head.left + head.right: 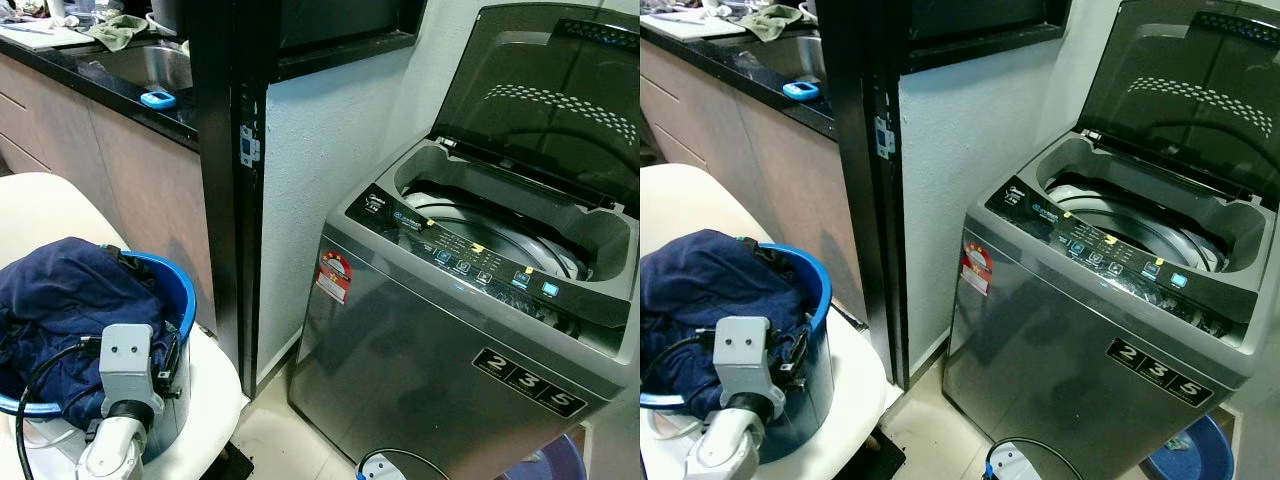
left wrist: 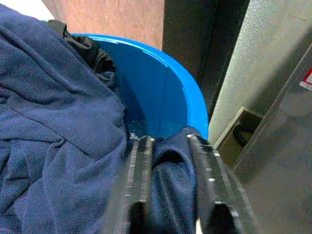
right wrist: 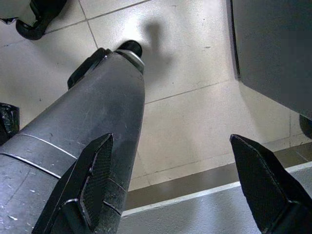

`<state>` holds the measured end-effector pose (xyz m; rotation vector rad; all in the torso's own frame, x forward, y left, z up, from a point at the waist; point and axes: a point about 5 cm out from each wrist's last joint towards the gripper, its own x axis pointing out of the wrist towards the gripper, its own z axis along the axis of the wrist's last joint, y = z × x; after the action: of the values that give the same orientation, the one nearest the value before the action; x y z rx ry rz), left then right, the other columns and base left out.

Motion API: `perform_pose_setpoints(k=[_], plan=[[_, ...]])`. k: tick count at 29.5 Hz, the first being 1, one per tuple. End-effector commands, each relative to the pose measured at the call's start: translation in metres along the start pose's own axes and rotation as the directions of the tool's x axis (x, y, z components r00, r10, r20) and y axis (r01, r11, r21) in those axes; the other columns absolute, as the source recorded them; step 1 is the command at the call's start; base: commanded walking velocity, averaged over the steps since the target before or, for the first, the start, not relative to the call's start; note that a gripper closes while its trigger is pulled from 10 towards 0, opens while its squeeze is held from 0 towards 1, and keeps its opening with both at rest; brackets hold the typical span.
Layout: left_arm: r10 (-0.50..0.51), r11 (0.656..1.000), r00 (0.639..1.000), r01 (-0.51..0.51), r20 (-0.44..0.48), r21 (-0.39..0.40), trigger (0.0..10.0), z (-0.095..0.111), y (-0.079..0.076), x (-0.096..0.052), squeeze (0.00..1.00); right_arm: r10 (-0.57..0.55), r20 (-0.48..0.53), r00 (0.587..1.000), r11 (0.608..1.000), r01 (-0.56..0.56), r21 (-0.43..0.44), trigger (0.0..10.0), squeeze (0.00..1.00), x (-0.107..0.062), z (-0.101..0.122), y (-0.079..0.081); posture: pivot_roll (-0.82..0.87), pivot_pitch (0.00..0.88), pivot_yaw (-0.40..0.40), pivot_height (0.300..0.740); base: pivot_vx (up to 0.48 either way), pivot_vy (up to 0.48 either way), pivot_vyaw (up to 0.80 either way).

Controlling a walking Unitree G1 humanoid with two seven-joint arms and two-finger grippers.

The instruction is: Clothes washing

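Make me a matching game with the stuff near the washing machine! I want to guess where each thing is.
Things:
1. navy clothes
2. blue basin
3. washing machine lid
4. small blue object

Places or states:
A. on the black countertop
B. standing open
C. on the white chair
D. piled in the basin, pinched by the left hand

Pairs: 1-D, 2-C, 3-B, 4-A

Silver arm [image 1: 110,440], grey wrist block with screws, black cable, black claw fingers [image 2: 139,185]
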<state>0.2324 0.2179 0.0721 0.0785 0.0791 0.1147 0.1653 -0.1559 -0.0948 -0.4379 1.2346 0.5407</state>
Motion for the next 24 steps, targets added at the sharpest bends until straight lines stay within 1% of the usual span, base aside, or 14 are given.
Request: perform_pose_setpoints(k=[1,9,10,11,12,13,14,15,16,19,20,21,22,24], plan=[[0.023,1.000,0.998,-0.022,-0.066,0.012,0.0,-0.012,0.005,-0.004,0.00,-0.003,0.000,1.000,1.000,0.003,-0.001,10.0,0.00,0.000,0.000,0.000,0.31,0.000,-0.130,0.740,0.000,0.000,0.00],[0.061,0.998,0.998,-0.060,-0.035,0.013,0.0,-0.006,0.009,-0.001,0.00,-0.002,0.008,1.000,1.000,0.002,-0.006,10.0,0.00,0.000,0.004,0.001,0.31,0.000,-0.131,0.740,0.000,0.000,0.00],[0.083,0.996,0.995,-0.081,0.055,-0.042,0.0,0.012,0.012,0.002,0.00,-0.002,0.013,1.000,1.000,0.003,-0.008,10.0,0.00,0.000,0.007,0.001,0.31,0.000,-0.133,0.740,0.000,0.000,0.00],[0.083,0.996,0.995,-0.081,0.055,-0.042,0.0,0.012,0.012,0.002,0.00,-0.002,0.013,1.000,1.000,0.003,-0.008,10.0,0.00,0.000,0.007,0.001,0.31,0.000,-0.133,0.740,0.000,0.000,0.00],[0.120,0.991,0.980,-0.109,0.157,-0.079,0.0,0.035,0.018,0.004,0.00,-0.003,0.019,1.000,1.000,0.003,-0.009,10.0,0.00,0.000,0.010,0.001,0.31,0.000,-0.133,0.740,0.000,0.000,0.00],[0.120,0.991,0.980,-0.109,0.157,-0.079,0.0,0.035,0.018,0.004,0.00,-0.003,0.019,1.000,1.000,0.003,-0.009,10.0,0.00,0.000,0.010,0.001,0.31,0.000,-0.133,0.740,0.000,0.000,0.00],[0.181,0.982,0.945,-0.158,0.272,-0.106,0.0,0.064,0.030,0.005,0.00,-0.004,0.023,1.000,1.000,0.004,-0.009,10.0,0.00,0.000,0.012,0.001,0.31,0.000,-0.135,0.740,0.000,0.000,0.00],[0.181,0.982,0.945,-0.158,0.272,-0.106,0.0,0.064,0.030,0.005,0.00,-0.004,0.023,1.000,1.000,0.004,-0.009,10.0,0.00,0.000,0.012,0.001,0.31,0.000,-0.135,0.740,0.000,0.000,0.00],[0.229,0.973,0.890,-0.200,0.395,-0.114,0.0,0.100,0.043,0.004,0.00,-0.003,0.025,1.000,1.000,0.004,-0.009,10.0,0.00,0.000,0.012,0.002,0.31,0.000,-0.135,0.740,0.000,0.000,0.00],[0.229,0.973,0.890,-0.200,0.395,-0.114,0.0,0.100,0.043,0.004,0.00,-0.003,0.025,1.000,1.000,0.004,-0.009,10.0,0.00,0.000,0.012,0.002,0.31,0.000,-0.135,0.740,0.000,0.000,0.00],[0.257,0.966,0.826,-0.232,0.502,-0.112,0.0,0.134,0.053,0.000,0.00,-0.002,0.025,1.000,1.000,0.002,-0.009,10.0,0.00,0.001,0.011,0.003,0.32,0.000,-0.137,0.740,0.000,0.000,0.00],[0.257,0.966,0.826,-0.232,0.502,-0.112,0.0,0.134,0.053,0.000,0.00,-0.002,0.025,1.000,1.000,0.002,-0.009,10.0,0.00,0.001,0.011,0.003,0.32,0.000,-0.137,0.740,0.000,0.000,0.00],[0.235,0.969,0.720,-0.228,0.653,-0.097,0.0,0.187,0.059,-0.009,0.00,0.001,0.021,1.000,1.000,-0.001,-0.007,10.0,0.00,0.001,0.007,0.005,0.33,0.000,-0.140,0.740,0.000,0.000,0.00],[0.218,0.973,0.691,-0.212,0.689,-0.095,0.0,0.201,0.058,-0.012,0.00,0.003,0.021,1.000,1.000,-0.003,-0.007,10.0,0.00,0.001,0.007,0.005,0.33,0.000,-0.140,0.740,0.000,0.000,0.00]])
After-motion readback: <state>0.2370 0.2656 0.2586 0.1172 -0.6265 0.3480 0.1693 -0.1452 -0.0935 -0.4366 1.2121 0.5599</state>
